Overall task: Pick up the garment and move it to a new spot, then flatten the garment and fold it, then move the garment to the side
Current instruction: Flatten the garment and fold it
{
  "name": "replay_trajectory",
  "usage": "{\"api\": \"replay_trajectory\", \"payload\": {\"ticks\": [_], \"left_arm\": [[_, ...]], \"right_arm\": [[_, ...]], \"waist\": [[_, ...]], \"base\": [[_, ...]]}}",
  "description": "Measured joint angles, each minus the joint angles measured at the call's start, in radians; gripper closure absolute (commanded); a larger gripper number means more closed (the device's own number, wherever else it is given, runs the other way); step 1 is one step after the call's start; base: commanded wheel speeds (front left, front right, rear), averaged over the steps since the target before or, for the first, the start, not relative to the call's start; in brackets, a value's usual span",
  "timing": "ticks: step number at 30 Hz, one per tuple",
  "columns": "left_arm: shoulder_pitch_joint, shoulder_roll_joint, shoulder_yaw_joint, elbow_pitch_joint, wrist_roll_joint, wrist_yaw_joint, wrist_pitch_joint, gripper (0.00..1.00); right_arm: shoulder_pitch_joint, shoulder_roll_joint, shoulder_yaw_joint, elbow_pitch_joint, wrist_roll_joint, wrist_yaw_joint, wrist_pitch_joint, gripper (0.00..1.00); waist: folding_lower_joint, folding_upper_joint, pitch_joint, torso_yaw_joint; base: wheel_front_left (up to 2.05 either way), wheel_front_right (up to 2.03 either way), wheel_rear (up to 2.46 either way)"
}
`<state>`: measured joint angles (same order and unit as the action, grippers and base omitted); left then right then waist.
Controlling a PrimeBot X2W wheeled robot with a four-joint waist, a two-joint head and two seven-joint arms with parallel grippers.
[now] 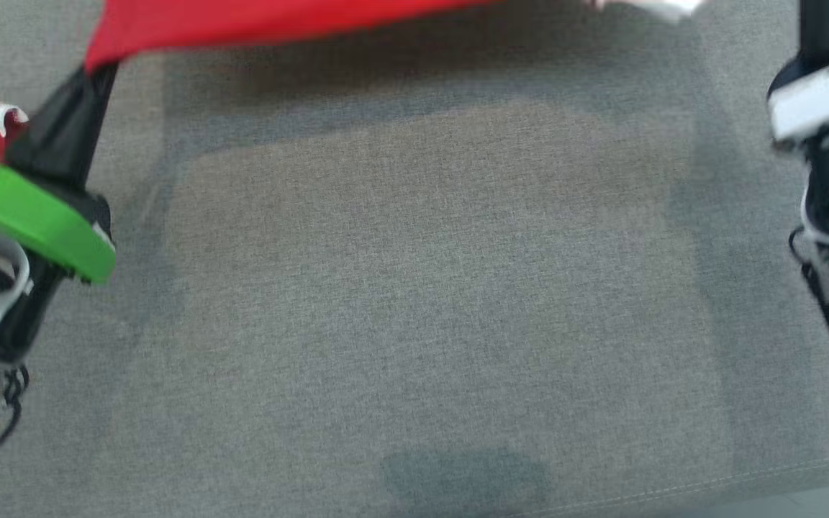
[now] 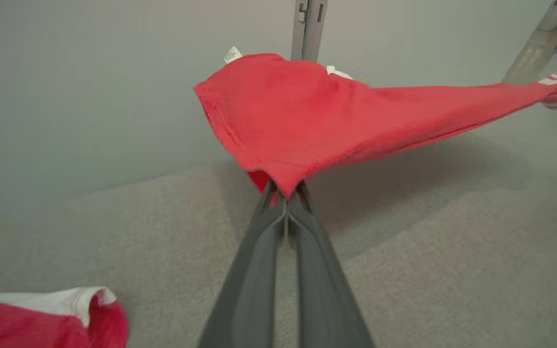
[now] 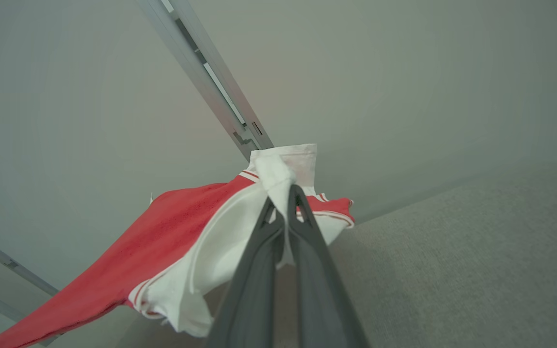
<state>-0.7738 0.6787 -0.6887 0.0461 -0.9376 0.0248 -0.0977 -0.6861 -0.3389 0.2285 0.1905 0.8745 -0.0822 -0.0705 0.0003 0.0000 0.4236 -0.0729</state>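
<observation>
A red garment (image 1: 256, 21) with white trim hangs stretched in the air above the grey cushion, along the top of the head view. My left gripper (image 2: 285, 191) is shut on a red corner of the garment (image 2: 317, 116); its dark fingers (image 1: 69, 122) reach up to the cloth at the upper left. My right gripper (image 3: 283, 195) is shut on the white, red-striped end of the garment (image 3: 201, 241). In the head view the right arm (image 1: 828, 144) rises at the far right, its fingertips cut off by the top edge.
The grey fabric cushion (image 1: 429, 302) spreads under the garment, with its front seam near the lower right. A second red and white cloth (image 2: 41, 319) lies on the cushion at the lower left of the left wrist view. A pale wall with metal rails (image 3: 211, 82) stands behind.
</observation>
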Motion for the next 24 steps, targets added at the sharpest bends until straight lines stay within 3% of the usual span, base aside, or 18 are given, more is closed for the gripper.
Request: {"api": "replay_trajectory", "payload": {"ticks": [4,7,11,16,24], "left_arm": [[0.148,-0.016,-0.030,0.113,0.003,0.011,-0.076,1.00],[0.204,-0.040,-0.034,0.187,0.000,0.013,-0.125,1.00],[0.252,-0.083,-0.028,0.249,-0.039,0.015,-0.145,1.00],[0.255,-0.123,0.001,0.276,-0.044,-0.005,-0.151,1.00],[0.349,-0.114,-0.003,0.262,-0.017,-0.034,-0.154,1.00]], "right_arm": [[0.163,0.041,0.009,0.056,0.025,0.003,-0.040,1.00],[0.201,0.073,0.016,0.079,0.041,0.023,-0.075,1.00],[0.215,0.071,0.038,0.098,0.038,0.072,-0.099,1.00],[0.222,0.016,0.060,0.107,-0.015,0.122,-0.125,1.00],[0.283,-0.112,0.162,0.077,-0.171,0.164,-0.134,1.00]], "waist": [[-0.0002,0.0000,0.009,-0.012],[-0.0002,0.0000,0.013,-0.027],[-0.0002,0.0000,0.013,-0.049],[-0.0002,0.0000,-0.010,-0.062],[-0.0003,0.0000,-0.074,-0.064]], "base": [[0.00,0.00,0.00],[0.00,0.00,0.00],[0.00,0.00,0.00],[0.00,0.00,0.00],[0.00,0.00,0.00]]}}
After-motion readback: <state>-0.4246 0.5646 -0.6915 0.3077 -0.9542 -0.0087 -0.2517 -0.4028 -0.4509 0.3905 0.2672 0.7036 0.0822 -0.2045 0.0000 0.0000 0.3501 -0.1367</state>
